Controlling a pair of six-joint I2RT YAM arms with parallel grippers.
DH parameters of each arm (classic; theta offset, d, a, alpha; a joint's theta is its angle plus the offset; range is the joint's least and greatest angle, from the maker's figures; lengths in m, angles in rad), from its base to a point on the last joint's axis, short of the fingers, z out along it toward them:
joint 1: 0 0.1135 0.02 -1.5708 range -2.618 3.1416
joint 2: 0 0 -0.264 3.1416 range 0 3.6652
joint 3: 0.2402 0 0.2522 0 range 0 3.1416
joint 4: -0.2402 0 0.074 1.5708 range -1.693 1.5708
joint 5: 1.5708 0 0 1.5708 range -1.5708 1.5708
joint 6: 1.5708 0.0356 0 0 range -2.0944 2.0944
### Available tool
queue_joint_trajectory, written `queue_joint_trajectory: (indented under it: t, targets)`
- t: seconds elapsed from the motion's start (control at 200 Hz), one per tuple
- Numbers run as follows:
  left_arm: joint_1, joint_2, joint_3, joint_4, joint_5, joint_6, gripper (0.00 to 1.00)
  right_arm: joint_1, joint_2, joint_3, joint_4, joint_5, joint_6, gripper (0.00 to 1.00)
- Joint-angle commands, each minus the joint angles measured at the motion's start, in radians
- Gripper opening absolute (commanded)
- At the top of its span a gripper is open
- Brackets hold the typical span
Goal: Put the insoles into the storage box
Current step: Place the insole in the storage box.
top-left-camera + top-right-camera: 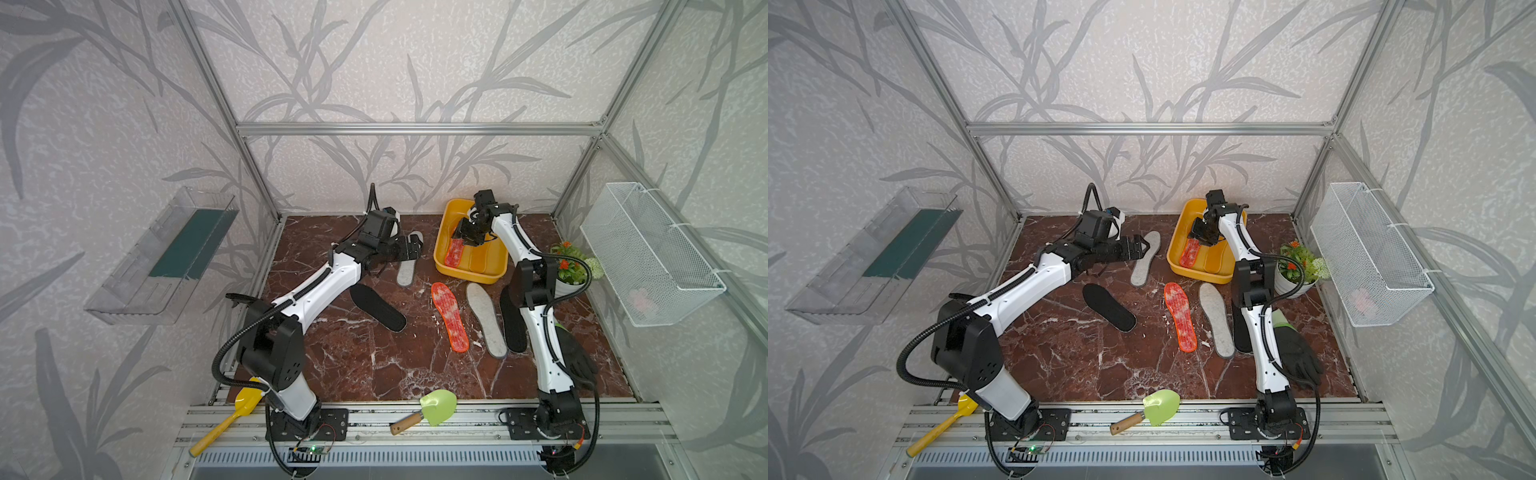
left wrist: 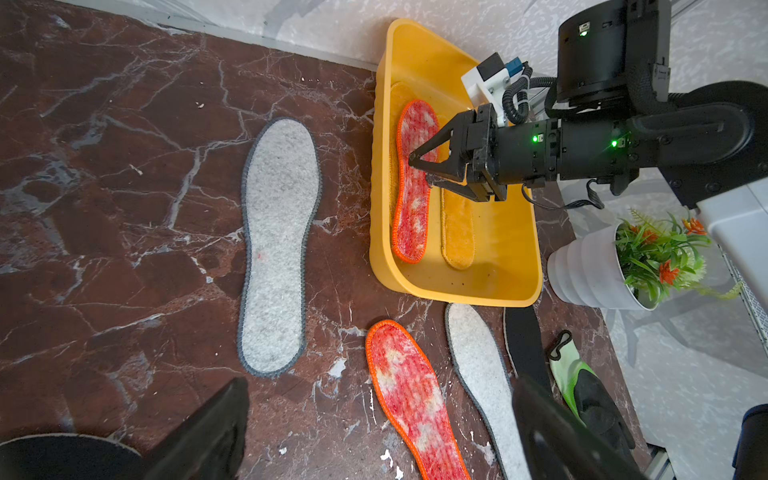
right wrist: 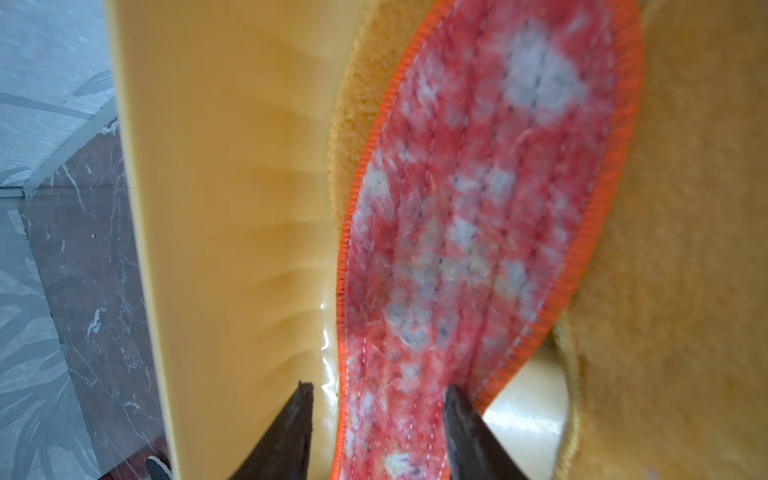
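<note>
The yellow storage box stands at the back right. A red-white insole lies in it, on top of yellow-orange insoles. My right gripper hangs open over the red insole's middle, one finger beside its rim and one above it. On the table lie a grey insole, a black one, a red one, a second grey and a second black. My left gripper is open above the back grey insole.
A white flower pot stands right of the box, and a black-green glove lies beside the right arm. A green trowel and a yellow trowel lie at the front rail. On the walls hang a wire basket and a clear bin.
</note>
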State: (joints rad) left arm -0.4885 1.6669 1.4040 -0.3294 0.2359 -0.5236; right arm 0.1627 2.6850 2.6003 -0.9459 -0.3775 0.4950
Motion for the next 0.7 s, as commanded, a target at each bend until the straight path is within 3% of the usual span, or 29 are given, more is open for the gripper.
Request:
queue_joint_trajectory:
  t: [0.0,0.34,0.695]
  targets:
    - [0.001,0.014,0.032,-0.023,-0.02,0.005,0.97,0.0,-0.035,0.02,-0.003,-0.021,-0.042,0.51]
    - [-0.036,0.085,-0.046,-0.06,0.035,-0.01,0.99,-0.017,-0.28,-0.102,-0.059,-0.047,-0.153,0.51]
    - [-0.139,0.213,0.007,-0.127,0.092,-0.026,0.98,-0.077,-0.742,-0.712,0.12,-0.104,-0.144,0.51]
